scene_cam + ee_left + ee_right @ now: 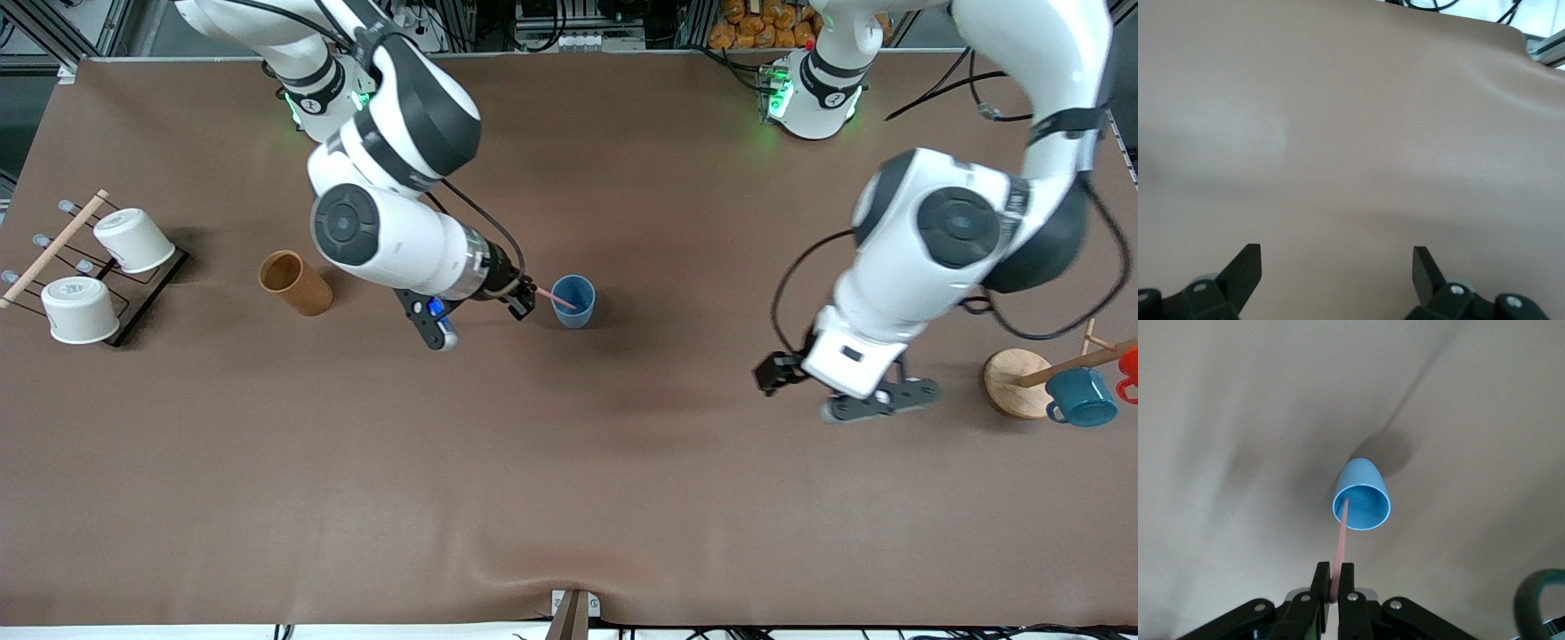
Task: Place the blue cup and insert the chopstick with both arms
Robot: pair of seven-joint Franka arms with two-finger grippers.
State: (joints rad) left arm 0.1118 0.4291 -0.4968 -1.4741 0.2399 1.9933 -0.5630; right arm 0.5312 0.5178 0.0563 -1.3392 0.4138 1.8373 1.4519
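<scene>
The blue cup (573, 300) stands upright on the brown table near its middle; it also shows in the right wrist view (1362, 497). My right gripper (523, 302) is beside the cup, shut on the pale-pink chopstick (557, 299). The chopstick's free end reaches into the cup's mouth, as the right wrist view shows (1341, 535), with the right gripper (1335, 577) clamped on its other end. My left gripper (772, 373) hangs open and empty over bare table toward the left arm's end; in the left wrist view the left gripper (1337, 263) has only table under it.
A tan brown cup (294, 282) stands beside the right arm. A rack (133, 293) with two white cups sits at the right arm's end. A wooden mug stand (1018, 382) with a teal mug (1080, 397) sits at the left arm's end.
</scene>
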